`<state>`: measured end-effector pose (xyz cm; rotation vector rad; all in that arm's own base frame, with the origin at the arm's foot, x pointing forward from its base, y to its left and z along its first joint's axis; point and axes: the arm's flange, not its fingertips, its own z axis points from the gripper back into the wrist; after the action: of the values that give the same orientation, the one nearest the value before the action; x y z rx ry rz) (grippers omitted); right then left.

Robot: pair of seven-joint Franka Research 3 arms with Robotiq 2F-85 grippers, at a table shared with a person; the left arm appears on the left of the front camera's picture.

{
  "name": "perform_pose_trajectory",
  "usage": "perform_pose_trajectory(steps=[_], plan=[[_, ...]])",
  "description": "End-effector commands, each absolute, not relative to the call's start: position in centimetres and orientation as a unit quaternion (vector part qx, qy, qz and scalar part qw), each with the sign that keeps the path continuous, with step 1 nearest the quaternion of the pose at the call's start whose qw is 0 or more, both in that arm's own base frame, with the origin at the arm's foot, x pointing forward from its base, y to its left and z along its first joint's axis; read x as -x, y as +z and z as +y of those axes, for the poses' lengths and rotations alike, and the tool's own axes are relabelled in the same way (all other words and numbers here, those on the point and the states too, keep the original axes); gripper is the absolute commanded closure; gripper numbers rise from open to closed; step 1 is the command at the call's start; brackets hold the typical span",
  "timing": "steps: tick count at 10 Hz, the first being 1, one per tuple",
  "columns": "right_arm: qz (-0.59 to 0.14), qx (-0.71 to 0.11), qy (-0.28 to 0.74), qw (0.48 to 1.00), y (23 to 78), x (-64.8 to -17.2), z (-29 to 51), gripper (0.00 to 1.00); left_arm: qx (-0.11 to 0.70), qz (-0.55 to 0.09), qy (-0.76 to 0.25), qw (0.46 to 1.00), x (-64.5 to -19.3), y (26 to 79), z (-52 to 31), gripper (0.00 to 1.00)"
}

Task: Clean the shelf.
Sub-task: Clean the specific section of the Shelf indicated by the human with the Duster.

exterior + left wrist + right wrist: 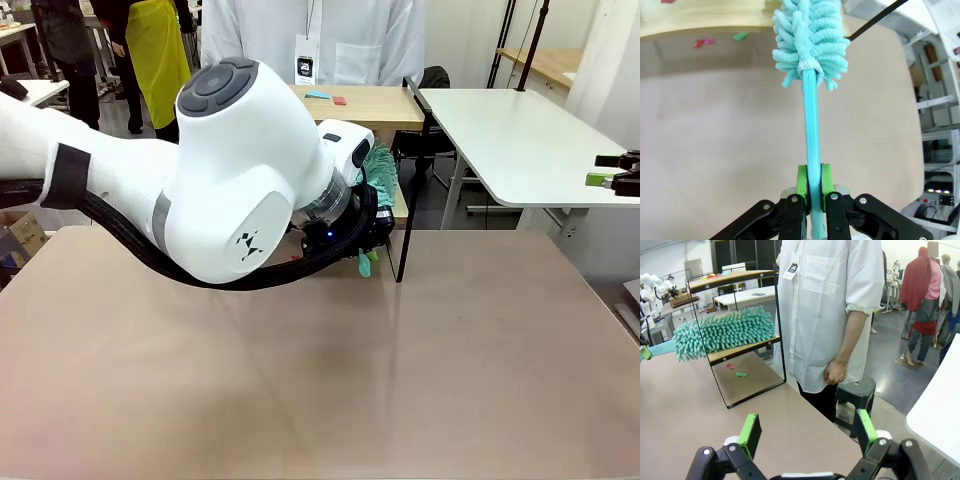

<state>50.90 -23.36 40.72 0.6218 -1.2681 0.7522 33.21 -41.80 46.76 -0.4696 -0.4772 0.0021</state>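
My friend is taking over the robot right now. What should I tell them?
The left gripper is shut on the handle of the duster, whose fluffy head lies on the lower board of the shelf.
The right gripper is open and empty, off at the robot's right.
The shelf stands at the far side of the table, in front of the person.
Done: red and green scraps lie on the table under the shelf, probably swept off.
Left: the top board has coloured bits on it.
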Motion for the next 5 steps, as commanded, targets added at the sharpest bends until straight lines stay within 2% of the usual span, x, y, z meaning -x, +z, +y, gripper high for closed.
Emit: perform_pose_trajectory(steps=[1,5], plan=[[-0.564,-0.275,0.339,0.7,41.1,-50.9,-23.2,0.0,0.195,-0.233,0.005,0.953,-33.7,48.2,-39.7,0.87],[-0.564,-0.275,0.339,0.7,41.1,-50.9,-23.2,0.0,0.146,-0.228,0.021,0.963,-35.3,48.6,-36.2,0.87]])
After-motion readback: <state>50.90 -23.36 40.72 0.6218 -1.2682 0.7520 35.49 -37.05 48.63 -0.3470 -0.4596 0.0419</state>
